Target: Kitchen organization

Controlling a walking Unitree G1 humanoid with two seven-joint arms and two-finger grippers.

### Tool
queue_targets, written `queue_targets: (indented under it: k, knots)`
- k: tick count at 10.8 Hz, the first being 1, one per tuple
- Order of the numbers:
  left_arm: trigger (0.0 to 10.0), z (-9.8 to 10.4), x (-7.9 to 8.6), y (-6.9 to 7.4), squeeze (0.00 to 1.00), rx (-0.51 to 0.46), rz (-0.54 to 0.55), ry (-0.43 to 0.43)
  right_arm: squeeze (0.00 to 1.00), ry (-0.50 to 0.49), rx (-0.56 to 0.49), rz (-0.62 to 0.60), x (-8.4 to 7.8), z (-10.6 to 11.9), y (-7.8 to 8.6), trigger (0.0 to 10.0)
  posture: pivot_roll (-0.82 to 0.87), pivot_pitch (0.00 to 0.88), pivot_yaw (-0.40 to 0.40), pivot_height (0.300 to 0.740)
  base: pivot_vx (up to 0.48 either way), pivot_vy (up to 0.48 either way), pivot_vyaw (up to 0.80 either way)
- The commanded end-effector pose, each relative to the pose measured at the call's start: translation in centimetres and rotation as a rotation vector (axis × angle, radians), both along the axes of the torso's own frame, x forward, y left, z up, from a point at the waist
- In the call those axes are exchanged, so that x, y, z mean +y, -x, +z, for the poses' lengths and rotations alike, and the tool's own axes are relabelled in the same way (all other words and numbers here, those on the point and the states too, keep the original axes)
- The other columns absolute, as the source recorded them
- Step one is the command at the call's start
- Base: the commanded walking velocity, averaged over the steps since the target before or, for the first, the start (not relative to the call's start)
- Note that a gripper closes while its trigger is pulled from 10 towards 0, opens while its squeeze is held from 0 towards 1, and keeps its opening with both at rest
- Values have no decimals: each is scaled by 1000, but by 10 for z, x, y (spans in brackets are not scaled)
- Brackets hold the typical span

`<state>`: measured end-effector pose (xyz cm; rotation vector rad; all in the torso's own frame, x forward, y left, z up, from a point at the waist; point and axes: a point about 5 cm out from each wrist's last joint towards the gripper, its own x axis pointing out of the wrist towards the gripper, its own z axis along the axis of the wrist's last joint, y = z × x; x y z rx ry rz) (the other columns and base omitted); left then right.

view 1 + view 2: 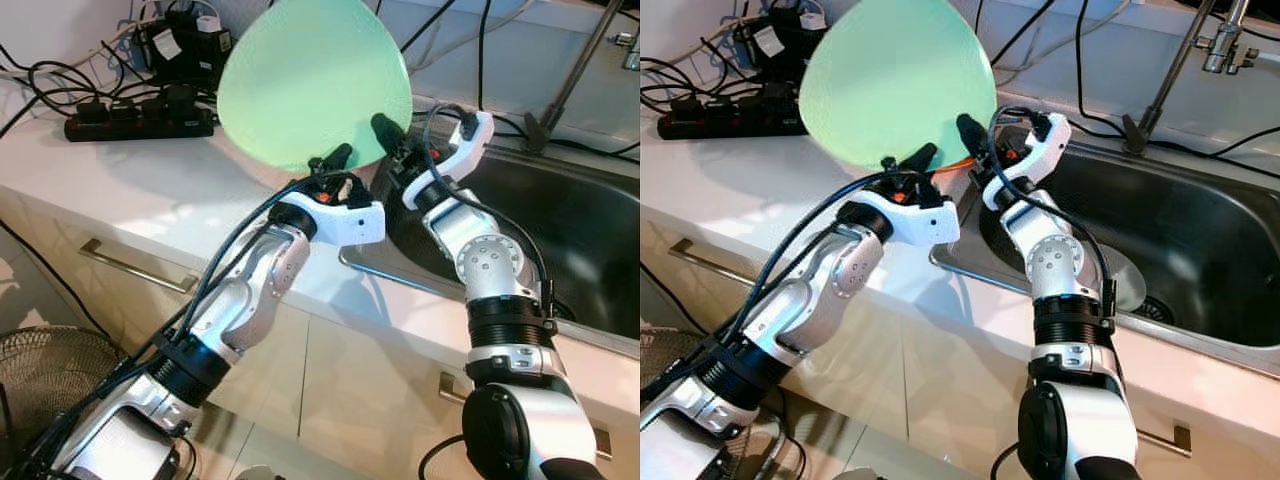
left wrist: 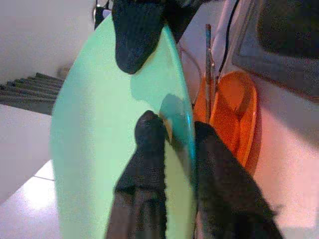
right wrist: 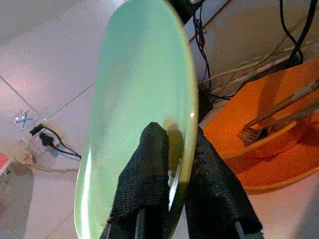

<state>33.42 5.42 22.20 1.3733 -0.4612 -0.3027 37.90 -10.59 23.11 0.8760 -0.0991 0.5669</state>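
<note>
Nearest the camera, the left gripper (image 1: 335, 165) and right gripper (image 1: 392, 140) both pinch the lower rim of the green plate (image 1: 315, 80) — held upright at frame centre. Keep both pinches level. Behind it sits what looks like an orange dish (image 3: 269, 149) with a fork; white counter (image 1: 150, 190), sink (image 1: 590, 240) right, power strip (image 1: 140, 120) upper left

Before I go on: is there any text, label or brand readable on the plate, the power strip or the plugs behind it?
No text can be read.
Green plate, pinched at its rim by the left gripper and right gripper: plain, no print.
Black power strip: no legible marking.
White tag on a black adapter: too small and blurred.
Orange plate with a fork: no text.
</note>
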Motion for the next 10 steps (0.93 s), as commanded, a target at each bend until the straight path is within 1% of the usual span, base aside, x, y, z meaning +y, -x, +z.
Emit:
queue_targets:
  k: [1, 3, 4, 7, 8, 9, 10]
  knots:
    - [10000, 19, -1, 2, 1000, -67, -23, 43, 0, -31, 12, -59, -11, 2, -3, 0, 226, 0, -32, 717, 0, 0, 0]
    - [10000, 20, -5, 3, 1000, -76, -41, 49, 0, -114, -2, -123, -26, 9, -6, 0, 226, 0, -32, 717, 0, 0, 0]
    - [10000, 20, -5, 4, 0, -74, -47, 53, 0, -156, -1, -156, -35, 11, -7, 0, 225, 0, -32, 717, 0, 0, 0]
    - [10000, 21, -6, 4, 0, -72, -54, 79, 0, -219, -1, -287, -60, 15, -11, 0, 226, 0, -31, 717, 0, 0, 0]
    - [10000, 22, -7, 5, 0, -76, -60, 93, 0, -282, -18, -430, -87, 21, -11, 0, 225, 0, -31, 717, 0, 0, 0]
    - [10000, 23, -7, 5, 0, -77, -62, 98, 0, -317, -29, -489, -100, 22, -10, 0, 225, 0, -32, 717, 0, 0, 0]
    - [10000, 23, -7, 5, 0, -77, -64, 107, 0, -364, -50, -561, -116, 24, -6, 0, 223, 0, -31, 717, 0, 0, 0]
